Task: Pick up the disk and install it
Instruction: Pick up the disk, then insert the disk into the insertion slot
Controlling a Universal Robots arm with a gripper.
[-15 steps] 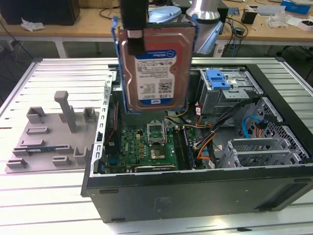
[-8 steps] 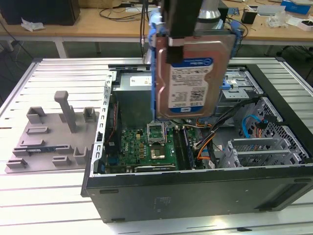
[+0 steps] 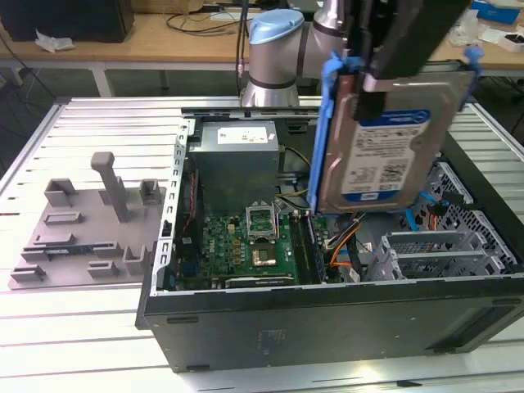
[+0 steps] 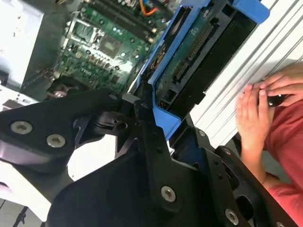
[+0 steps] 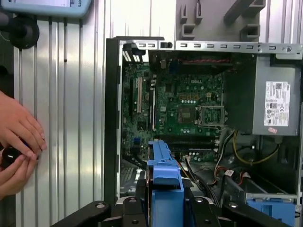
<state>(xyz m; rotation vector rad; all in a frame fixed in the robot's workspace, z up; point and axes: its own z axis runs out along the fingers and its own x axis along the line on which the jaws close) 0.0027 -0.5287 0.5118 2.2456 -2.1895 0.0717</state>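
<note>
Slats of pale metal form the tabletop [image 3: 82, 327], on which an open computer case [image 3: 327, 323] lies on its side with its motherboard [image 3: 254, 246] and grey power supply [image 3: 237, 155] exposed. The end effector [image 3: 385, 80] has its black fingers closed on the upper edge of the disk [image 3: 385, 155] and holds it upright in the air over the case's open interior, to the exterior view's right of the power supply. The white-and-blue label faces the exterior camera, and the blue bracket frames the disk's sides. In the first wrist view the bracket's blue edge [image 5: 163, 172] hangs above the motherboard. A grey fixture [image 3: 90, 221] lies on the tabletop at the exterior view's left of the case. A person's hands [image 5: 19, 142] hold a small black object at the table's edge beside the case.
</note>
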